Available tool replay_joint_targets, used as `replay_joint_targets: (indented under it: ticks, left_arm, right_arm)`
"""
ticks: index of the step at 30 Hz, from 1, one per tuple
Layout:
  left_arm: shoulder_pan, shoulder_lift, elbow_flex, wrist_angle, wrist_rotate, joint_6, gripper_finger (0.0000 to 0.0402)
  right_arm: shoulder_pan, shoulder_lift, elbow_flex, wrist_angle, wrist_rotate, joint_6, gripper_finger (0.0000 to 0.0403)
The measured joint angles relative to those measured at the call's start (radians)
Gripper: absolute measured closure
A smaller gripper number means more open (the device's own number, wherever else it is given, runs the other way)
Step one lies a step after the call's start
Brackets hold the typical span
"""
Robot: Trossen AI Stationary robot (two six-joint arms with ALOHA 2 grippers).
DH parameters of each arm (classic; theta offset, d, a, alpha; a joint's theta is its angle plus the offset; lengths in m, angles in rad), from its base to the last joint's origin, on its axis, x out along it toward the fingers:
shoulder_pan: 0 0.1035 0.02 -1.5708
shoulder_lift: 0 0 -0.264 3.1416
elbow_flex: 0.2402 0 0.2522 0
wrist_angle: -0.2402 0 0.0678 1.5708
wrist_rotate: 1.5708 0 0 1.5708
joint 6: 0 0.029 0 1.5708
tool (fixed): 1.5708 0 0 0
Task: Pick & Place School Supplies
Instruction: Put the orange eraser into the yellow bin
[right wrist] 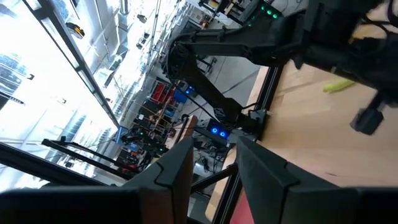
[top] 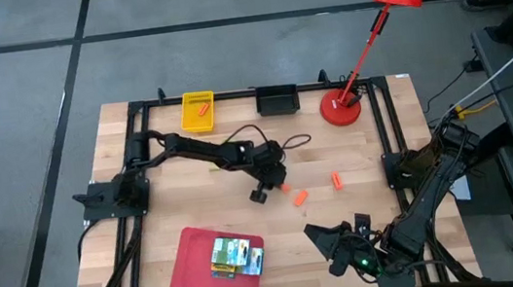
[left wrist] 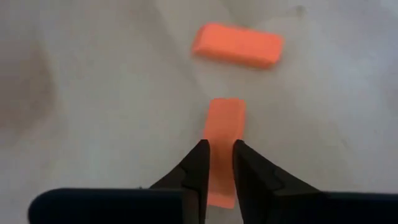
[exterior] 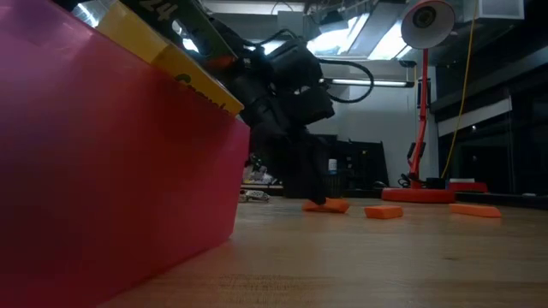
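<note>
Pickup is the step in hand: your left gripper [left wrist: 217,163] has its jaws set narrowly around the near end of an orange piece [left wrist: 224,127] lying on the counter [top: 174,188], another piece [left wrist: 237,45] just beyond them. Next you need a firm squeeze, then lift. Pieces look smooth, blocky, round-edged. Right gripper [top: 332,242] waits, jaws apart and empty.

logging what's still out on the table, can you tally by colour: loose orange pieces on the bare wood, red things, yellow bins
orange pieces on the bare wood: 3
red things, tray and lamp: 2
yellow bin: 1
total: 6
</note>
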Motion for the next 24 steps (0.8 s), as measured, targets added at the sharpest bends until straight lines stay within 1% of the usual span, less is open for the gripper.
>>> replay_joint_targets:
  ticks: [4, 9, 11, 13, 15, 17, 19, 22, 24]
  left_arm:
    - [0.029, -0.066, 0.000, -0.047, -0.094, -0.038, 0.0363]
    - [0.128, -0.148, 0.000, -0.118, -0.177, -0.215, 0.0399]
    - [0.172, -0.177, 0.000, -0.148, -0.147, -0.236, 0.0400]
    - [0.208, -0.197, 0.000, -0.176, -0.049, -0.212, 0.0398]
    - [0.215, -0.209, 0.000, -0.208, 0.059, -0.174, 0.0398]
    - [0.198, -0.210, 0.001, -0.215, 0.115, -0.148, 0.0397]
    - [0.163, -0.206, 0.000, -0.225, 0.133, -0.124, 0.0392]
    - [0.093, -0.170, 0.000, -0.212, 0.124, -0.086, 0.0376]
    - [0.053, -0.137, 0.000, -0.166, 0.098, -0.075, 0.0361]
  right_arm:
    - [0.000, 0.000, 0.000, 0.011, 0.000, -0.025, 0.0275]
    - [0.000, 0.000, 0.000, 0.018, -0.001, -0.053, 0.0275]
    - [0.000, 0.000, 0.000, 0.018, -0.004, -0.064, 0.0275]
    - [0.000, 0.000, 0.000, 0.018, -0.004, -0.072, 0.0275]
    - [0.001, 0.000, 0.000, 0.018, -0.004, -0.078, 0.0275]
    - [0.003, 0.000, 0.000, 0.018, -0.003, -0.078, 0.0275]
    - [0.003, 0.000, 0.000, 0.018, -0.003, -0.078, 0.0275]
    - [0.003, 0.000, 0.000, 0.018, -0.003, -0.077, 0.0275]
    - [0.003, 0.000, 0.000, 0.019, 0.001, -0.074, 0.0275]
